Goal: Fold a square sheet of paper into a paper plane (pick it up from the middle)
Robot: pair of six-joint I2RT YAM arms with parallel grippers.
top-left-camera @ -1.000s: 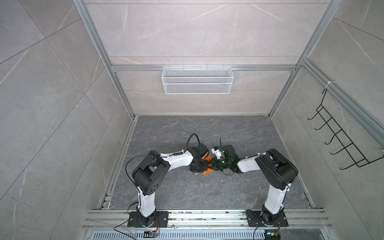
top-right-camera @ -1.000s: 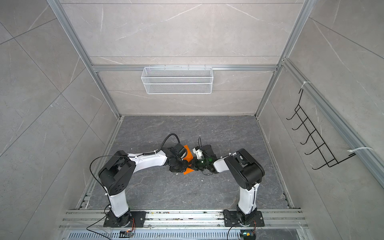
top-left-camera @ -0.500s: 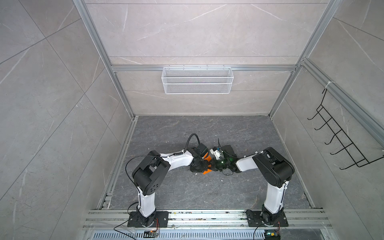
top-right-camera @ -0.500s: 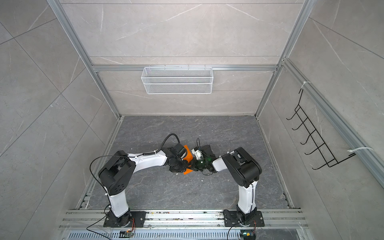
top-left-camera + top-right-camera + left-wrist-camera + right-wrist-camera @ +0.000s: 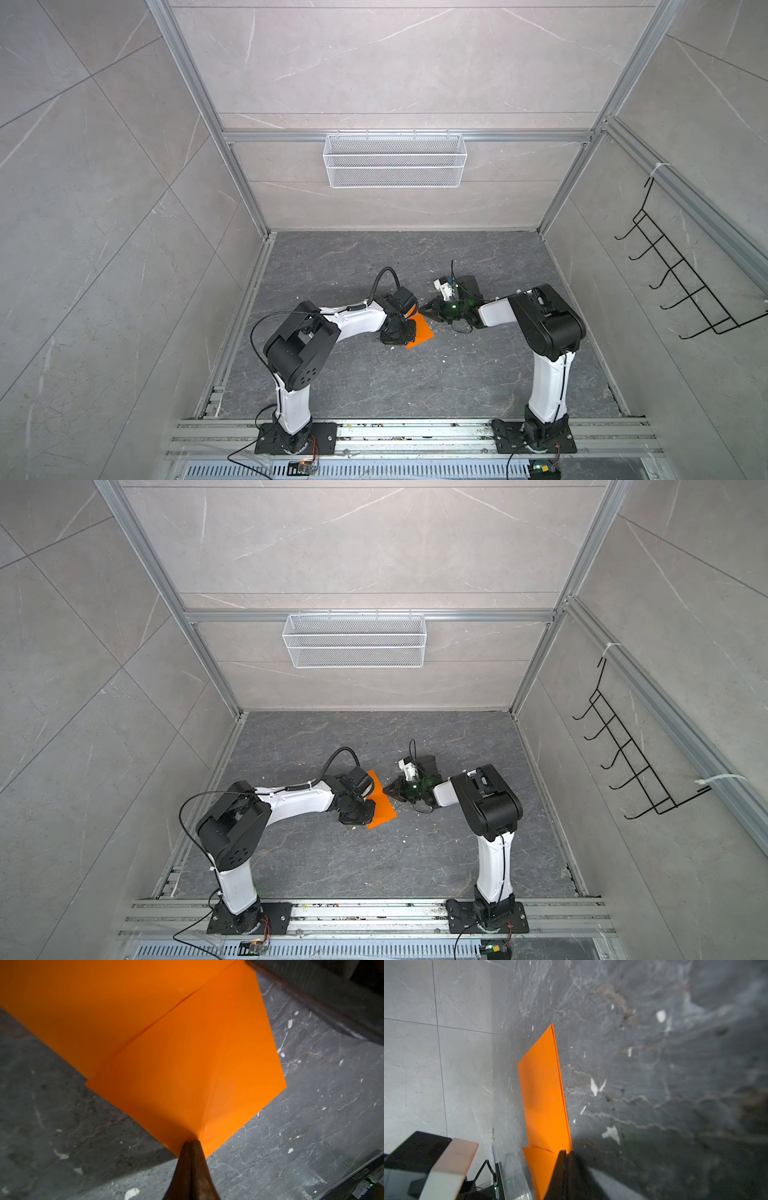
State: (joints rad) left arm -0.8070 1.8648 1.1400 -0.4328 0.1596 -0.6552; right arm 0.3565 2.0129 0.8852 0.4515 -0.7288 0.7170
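Open surface [image 5: 332, 862] runs from the left wall rail [image 5: 218, 766] to the left fingers [image 5: 181, 1172], pinched shut on a corner of the folded orange sheet of paper [image 5: 382, 808], mid-surface. The right fingers [image 5: 558, 1176], pressed together, meet its edge; whether they grip is unclear. More open surface lies rightward. A wire basket [image 5: 354, 650] hangs on the back wall [image 5: 374, 563].

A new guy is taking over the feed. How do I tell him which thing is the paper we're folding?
Start from the dark grey marbled floor of the walled booth. Near its middle, pinched at one corner by the left gripper, is the orange paper. It is the only bright orange thing there, a thin sheet folded over on itself.
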